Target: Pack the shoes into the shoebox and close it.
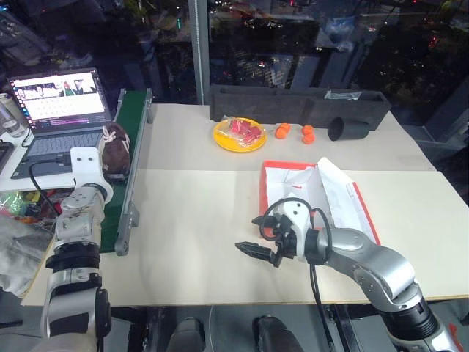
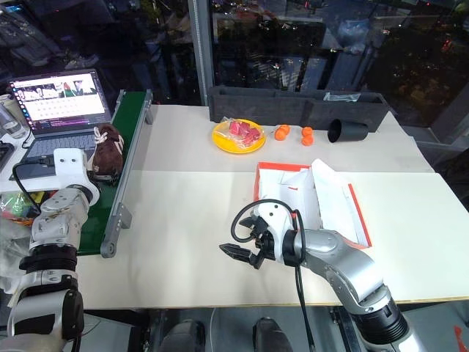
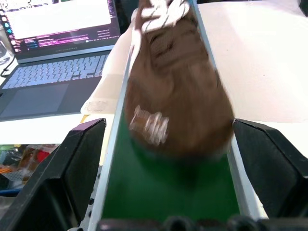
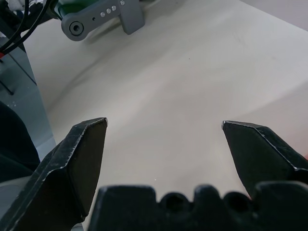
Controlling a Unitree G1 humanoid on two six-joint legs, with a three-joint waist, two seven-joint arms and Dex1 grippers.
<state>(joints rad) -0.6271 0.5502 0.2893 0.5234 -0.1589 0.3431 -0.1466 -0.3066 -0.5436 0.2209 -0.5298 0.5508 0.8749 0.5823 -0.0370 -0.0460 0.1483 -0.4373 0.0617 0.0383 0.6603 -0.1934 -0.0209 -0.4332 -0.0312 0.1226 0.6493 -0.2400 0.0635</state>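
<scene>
A dark brown shoe (image 1: 116, 149) with white markings lies on the green conveyor belt (image 1: 119, 198) at the table's left edge. In the left wrist view the shoe (image 3: 178, 91) is close in front of my left gripper (image 3: 168, 124), whose black fingers stand open on either side of the belt, apart from the shoe. The red-orange shoebox (image 1: 364, 205) lies open at centre right, with white tissue paper (image 1: 304, 187) inside. My right gripper (image 1: 253, 235) hovers open and empty over bare table just left of the box's near corner.
An open laptop (image 1: 58, 110) sits left of the belt. At the back are a long black tray (image 1: 293, 105), a yellow plate of red food (image 1: 239, 135), small orange fruits (image 1: 293, 132) and a tipped black cup (image 1: 346, 129). The belt's grey end bracket (image 4: 96, 19) lies beyond my right gripper.
</scene>
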